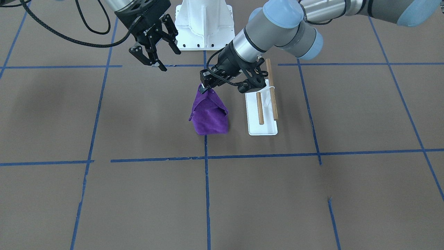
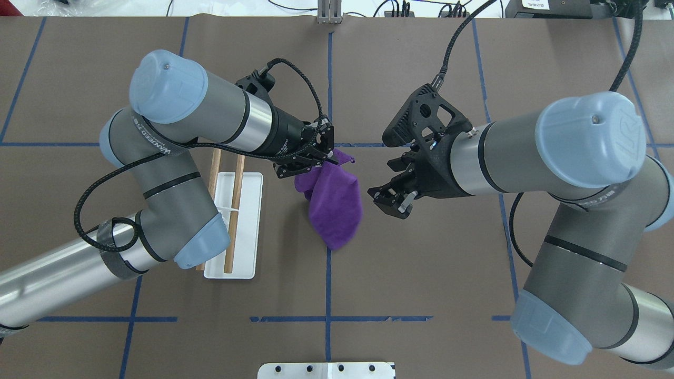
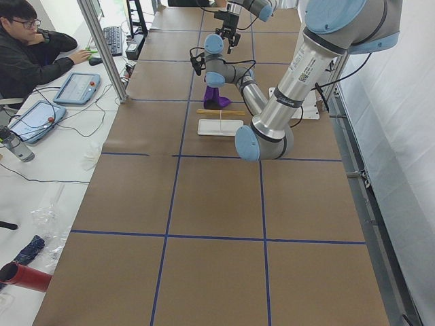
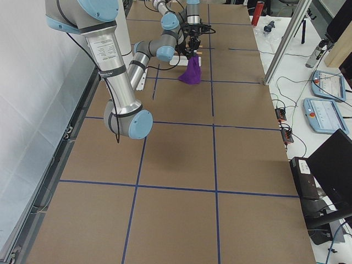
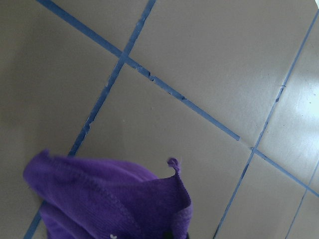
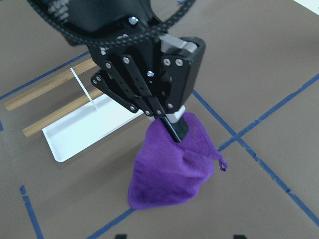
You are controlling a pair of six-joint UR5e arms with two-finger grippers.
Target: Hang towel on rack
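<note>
A purple towel (image 1: 210,116) hangs from my left gripper (image 1: 205,89), which is shut on its top corner. The towel's lower edge is at or just above the table. It also shows in the overhead view (image 2: 337,208) and the right wrist view (image 6: 174,172), where the left gripper's fingers (image 6: 175,128) pinch the cloth. The rack (image 1: 262,129) stands just beside the towel, on my left: white base, thin upright, two wooden rods (image 1: 272,91). The rods are bare. My right gripper (image 1: 170,59) is open and empty, hovering on the towel's other side (image 2: 392,185).
The white bolted robot pedestal (image 1: 204,24) is at the table's robot side. Blue tape lines cross the brown table (image 1: 312,194). A person sits at a side desk (image 3: 34,47) with tablets and a keyboard.
</note>
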